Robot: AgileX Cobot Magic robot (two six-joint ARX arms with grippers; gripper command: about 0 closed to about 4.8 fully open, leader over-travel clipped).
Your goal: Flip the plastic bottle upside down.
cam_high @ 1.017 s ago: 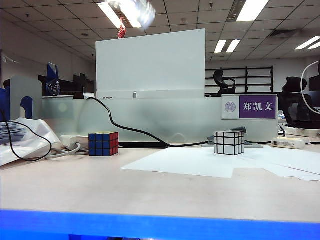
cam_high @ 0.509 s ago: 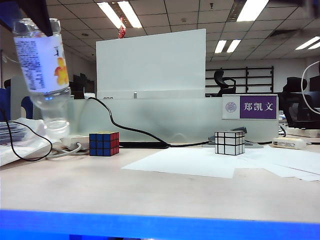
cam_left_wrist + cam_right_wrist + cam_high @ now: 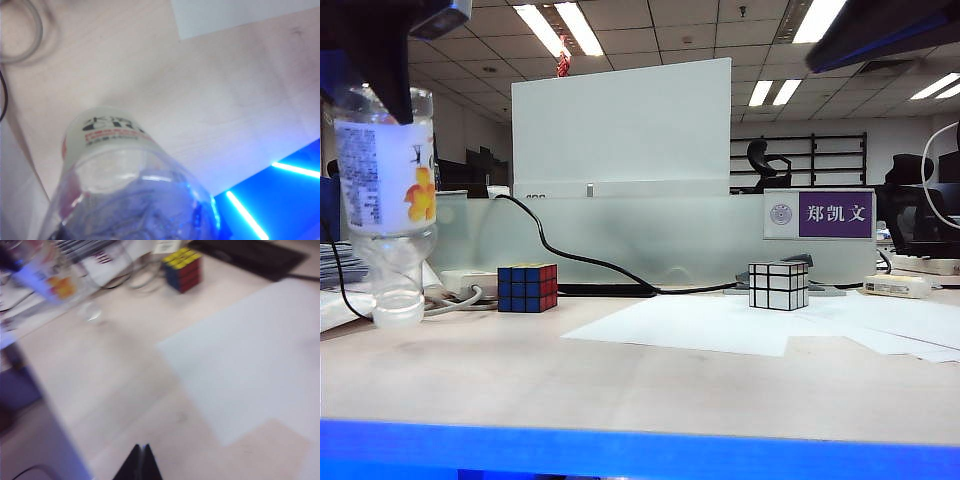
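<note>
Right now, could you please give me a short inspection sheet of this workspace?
Surface: pale wooden table, white paper sheets lying on it.
Job's things: plastic bottle upside down, cap near the table at the left.
Clutter: coloured puzzle cube, mirror cube.
Grippers: left gripper holds the bottle's base from above, a dark finger visible against it; right gripper shut, empty, raised over the right side.
Cables: black cable behind the cubes.
Surroundings: office partition with name plate.
</note>
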